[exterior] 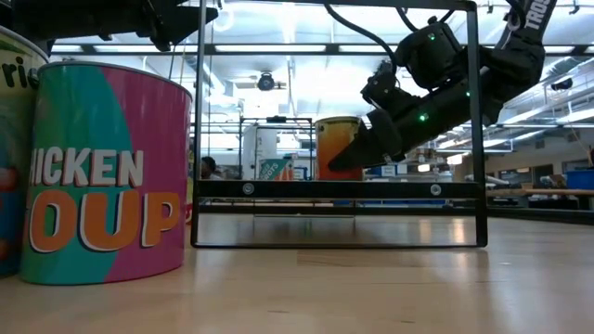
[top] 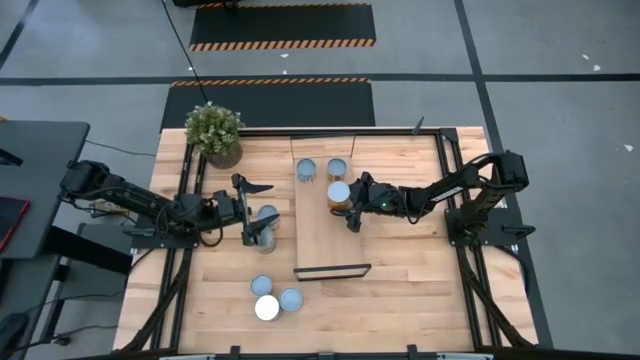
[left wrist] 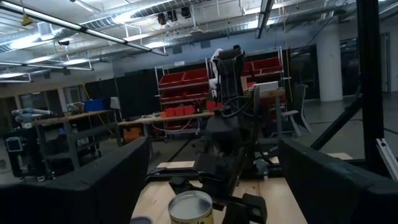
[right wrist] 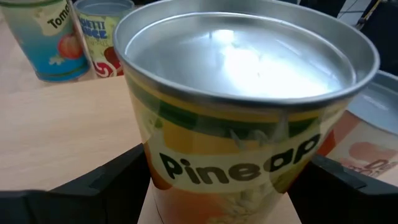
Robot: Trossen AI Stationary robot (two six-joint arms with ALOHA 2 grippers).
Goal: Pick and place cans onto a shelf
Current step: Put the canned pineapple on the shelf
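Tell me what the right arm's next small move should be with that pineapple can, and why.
Probably lower it straight down, then let go. The right pincer grips the pineapple can over the shelf, close to two cans already standing there, and the low view appears to show its base just above the board. The left pincer sits by another can.

Readable on the pink-and-teal can (exterior: pixel 102 172) closest in the low view: "ICKEN" over "OUP" in white and orange letters, cut off at the left. On the can at that view's left edge (exterior: pixel 14 139): only "rie". On the arm at its upper right (exterior: pixel 536 17): "TRO", running off the edge. In the right wrist view, "Pineap" on the yellow-and-orange can (right wrist: pixel 249 124) between the fingers, "Tom" on the blue can (right wrist: pixel 50 40) behind it, and partial "ETTI" on the neighbouring can (right wrist: pixel 102 31).
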